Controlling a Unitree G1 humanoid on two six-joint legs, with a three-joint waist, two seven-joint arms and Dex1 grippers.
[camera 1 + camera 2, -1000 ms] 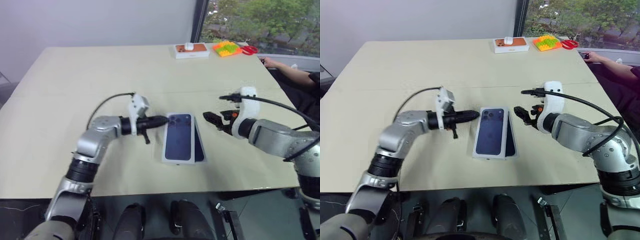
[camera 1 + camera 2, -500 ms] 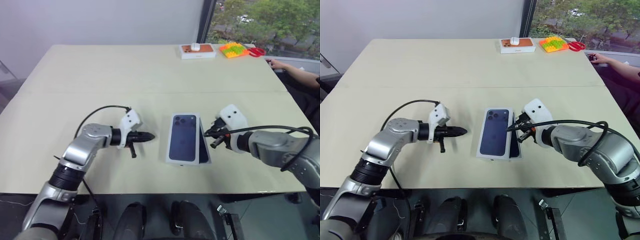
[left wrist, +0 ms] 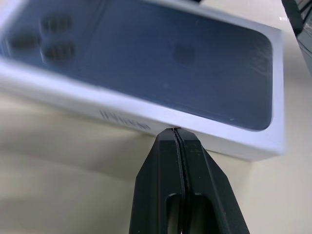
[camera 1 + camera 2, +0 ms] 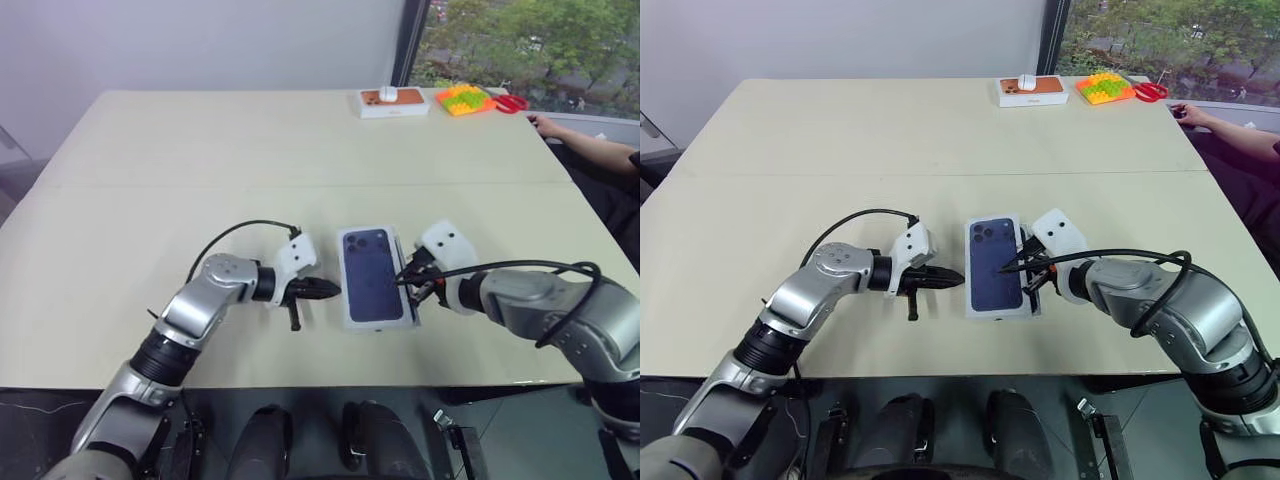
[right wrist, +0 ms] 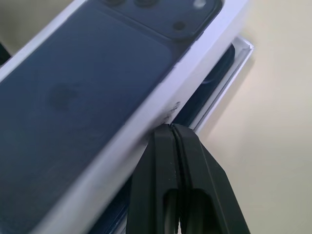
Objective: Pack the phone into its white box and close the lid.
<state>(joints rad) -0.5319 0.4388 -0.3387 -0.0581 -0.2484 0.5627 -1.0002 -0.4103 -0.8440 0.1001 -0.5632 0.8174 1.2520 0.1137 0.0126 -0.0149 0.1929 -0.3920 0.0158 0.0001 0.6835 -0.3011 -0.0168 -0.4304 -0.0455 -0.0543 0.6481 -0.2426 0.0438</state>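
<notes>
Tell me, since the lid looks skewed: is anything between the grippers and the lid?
Nothing visible. The shut left gripper and shut right gripper each sit right at a side of the lid, which lies askew over the white box.

lid [image 4: 374, 288]: hands flank both sides | table [image 4: 200, 160] beyond: open

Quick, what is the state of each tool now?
Left tool: closed, holding nothing, tip at the lid's side.
Right tool: closed, holding nothing, tip against the lid.

Bright, even daylight from the window [image 4: 520, 40]; soft shadows on the table [image 4: 200, 150]; close wrist views blurred across the lid [image 3: 146, 63].
</notes>
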